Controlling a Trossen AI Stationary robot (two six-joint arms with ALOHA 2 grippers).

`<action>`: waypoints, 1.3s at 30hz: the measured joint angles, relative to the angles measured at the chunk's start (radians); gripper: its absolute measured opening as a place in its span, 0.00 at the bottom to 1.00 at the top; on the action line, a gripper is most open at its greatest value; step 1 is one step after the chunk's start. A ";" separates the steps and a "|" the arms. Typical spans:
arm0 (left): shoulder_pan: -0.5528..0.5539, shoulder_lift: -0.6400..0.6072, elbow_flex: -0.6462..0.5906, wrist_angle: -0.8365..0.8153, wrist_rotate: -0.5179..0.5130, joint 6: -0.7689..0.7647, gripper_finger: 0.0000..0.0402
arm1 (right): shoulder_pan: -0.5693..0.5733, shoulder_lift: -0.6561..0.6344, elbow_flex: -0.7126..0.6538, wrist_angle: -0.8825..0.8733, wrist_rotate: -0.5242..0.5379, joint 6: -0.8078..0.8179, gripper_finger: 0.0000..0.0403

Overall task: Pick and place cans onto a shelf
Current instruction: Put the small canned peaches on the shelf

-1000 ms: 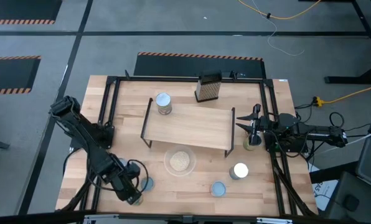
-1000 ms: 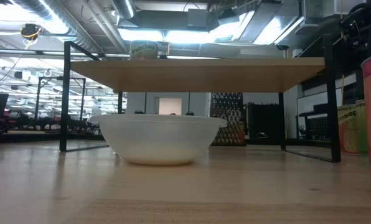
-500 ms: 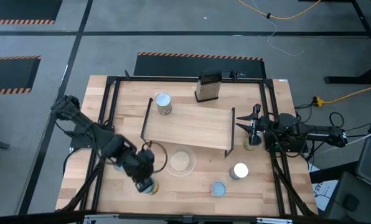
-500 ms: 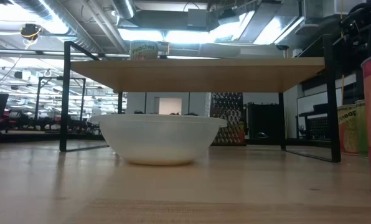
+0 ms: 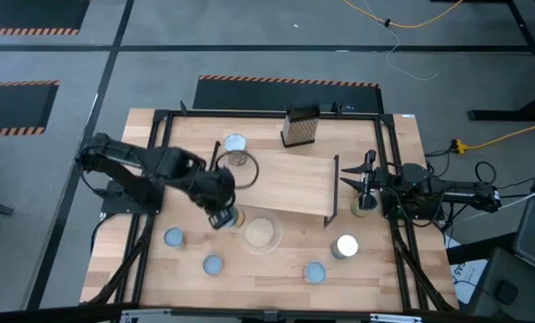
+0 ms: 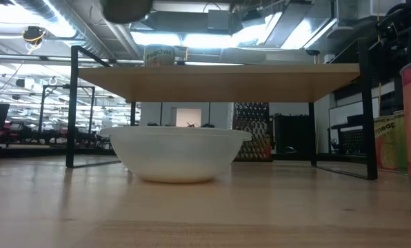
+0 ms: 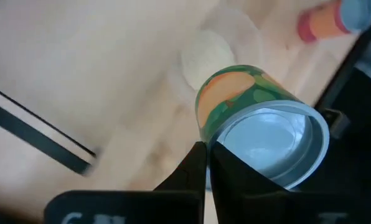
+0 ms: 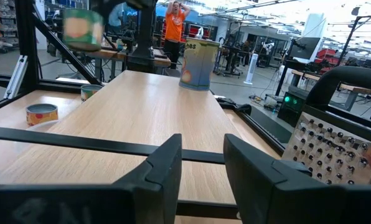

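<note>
My left gripper [image 5: 224, 215] is shut on a short can [image 7: 260, 124] with a green and orange label and a blue-grey end. It holds the can in the air by the near left corner of the shelf [image 5: 272, 184]. The held can also shows in the right wrist view [image 8: 81, 28]. A taller can [image 5: 236, 148] stands on the shelf's far left corner. My right gripper [image 8: 204, 168] is open and empty at the shelf's right end, beside a can [image 5: 366, 204] standing on the table. My left gripper meets the can at the rim of its blue-grey end [image 7: 213, 144], where its two fingers [image 7: 195, 163] come nearly together. The can is lifted clear of the table, well above the shelf top. The fingers hide the exact hold.
A white bowl [image 5: 259, 231] sits just in front of the shelf. Short blue-topped cans [image 5: 173, 238] [image 5: 213, 265] [image 5: 314, 272] and a silver-topped can [image 5: 346, 245] stand near the front edge. A dark grater [image 5: 301, 126] stands behind the shelf. A person [image 8: 173, 25] stands beyond the table.
My left gripper has gone from the table's near left corner toward the far edge and the right, and up, with the can lifted clear. It now hangs by the shelf's near left corner. My right arm has kept still.
</note>
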 joint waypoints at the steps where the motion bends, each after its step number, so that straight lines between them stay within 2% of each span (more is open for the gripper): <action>1: 0.021 0.000 0.004 -0.009 -0.007 0.025 0.01 | 0.000 0.000 0.000 0.000 0.000 0.000 0.31; 9: 0.183 0.000 0.010 -0.067 -0.017 0.208 0.01 | 0.000 0.000 0.000 0.000 0.000 0.000 0.31; 17: 0.298 0.000 0.010 -0.110 -0.034 0.292 0.01 | 0.000 0.000 0.000 0.000 0.000 0.000 0.31; 23: 0.327 0.008 0.010 -0.175 -0.031 0.295 0.01 | 0.000 0.000 0.000 0.000 0.000 0.000 0.31; 31: 0.331 0.011 0.010 -0.173 -0.033 0.295 0.01 | 0.000 0.000 0.000 0.000 0.000 0.000 0.31; 39: 0.331 0.065 0.010 -0.172 -0.026 0.294 0.01 | 0.000 0.000 0.000 0.000 0.000 0.000 0.31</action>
